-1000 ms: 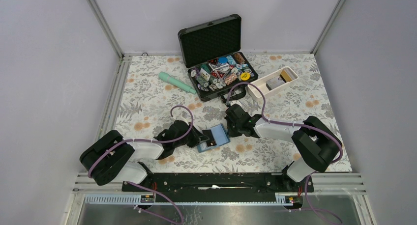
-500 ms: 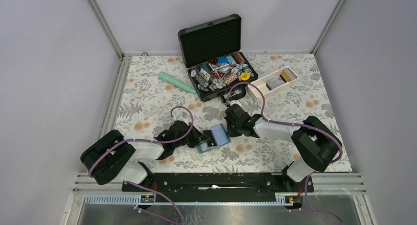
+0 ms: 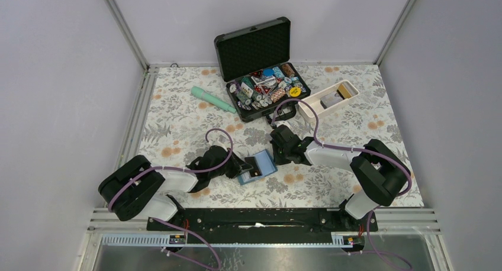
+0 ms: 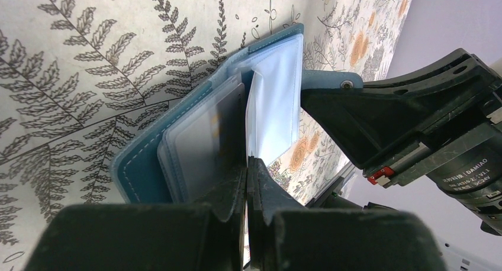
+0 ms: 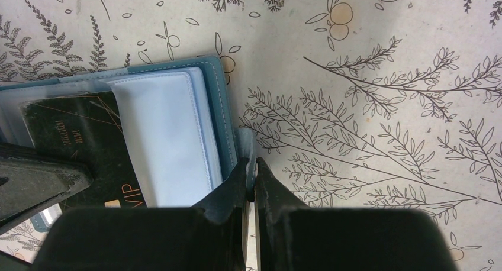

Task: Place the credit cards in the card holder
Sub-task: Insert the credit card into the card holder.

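The teal-blue card holder (image 3: 264, 160) lies open on the flowered cloth between my arms, its light blue sleeves showing (image 5: 169, 135) (image 4: 275, 99). A black credit card (image 5: 77, 135) marked VIP sits partly in a sleeve, and it also shows in the left wrist view (image 4: 228, 120). My left gripper (image 3: 241, 166) (image 4: 246, 163) is shut on that card's near edge. My right gripper (image 3: 278, 155) (image 5: 253, 167) is shut on the holder's snap tab (image 4: 340, 81) and pins the cover open. A grey thing and a yellow thing lie in the white tray.
A long white tray (image 3: 314, 110) stands at the back right. An open black foam-lined case (image 3: 253, 49) full of small colourful things stands at the back middle. A mint-green flashlight (image 3: 212, 99) lies left of the case.
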Controlling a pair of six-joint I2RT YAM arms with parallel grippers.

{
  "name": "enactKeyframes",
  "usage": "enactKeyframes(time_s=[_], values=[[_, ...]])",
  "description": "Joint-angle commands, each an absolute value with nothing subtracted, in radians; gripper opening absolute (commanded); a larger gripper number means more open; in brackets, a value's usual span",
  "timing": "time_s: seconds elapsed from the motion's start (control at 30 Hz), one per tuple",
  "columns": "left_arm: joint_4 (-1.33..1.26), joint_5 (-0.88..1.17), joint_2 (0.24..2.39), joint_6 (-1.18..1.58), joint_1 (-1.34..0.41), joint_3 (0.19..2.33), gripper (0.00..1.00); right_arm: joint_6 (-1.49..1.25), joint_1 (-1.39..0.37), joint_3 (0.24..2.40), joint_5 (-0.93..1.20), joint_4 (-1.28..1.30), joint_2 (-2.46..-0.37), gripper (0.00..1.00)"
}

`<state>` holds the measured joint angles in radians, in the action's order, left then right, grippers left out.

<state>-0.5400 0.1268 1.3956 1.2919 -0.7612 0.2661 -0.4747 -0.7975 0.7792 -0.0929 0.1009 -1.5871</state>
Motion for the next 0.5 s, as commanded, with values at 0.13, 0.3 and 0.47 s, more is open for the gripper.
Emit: enactKeyframes(time_s=[0.13,0.3,0.47], values=[[-0.531,0.136,1.402,1.305,-0.771,0.252,0.00,-0.456,-0.807,0.780,-0.139,0.188,-1.632,0.00],[-0.505,0.126,1.380,1.299,-0.772,0.247,0.00,-0.457,-0.807,0.778,-0.141,0.190,-1.634,0.00],[-0.515,0.130,1.389,1.299,-0.771,0.248,0.00,-0.457,-0.808,0.779,-0.143,0.191,-1.632,0.00]])
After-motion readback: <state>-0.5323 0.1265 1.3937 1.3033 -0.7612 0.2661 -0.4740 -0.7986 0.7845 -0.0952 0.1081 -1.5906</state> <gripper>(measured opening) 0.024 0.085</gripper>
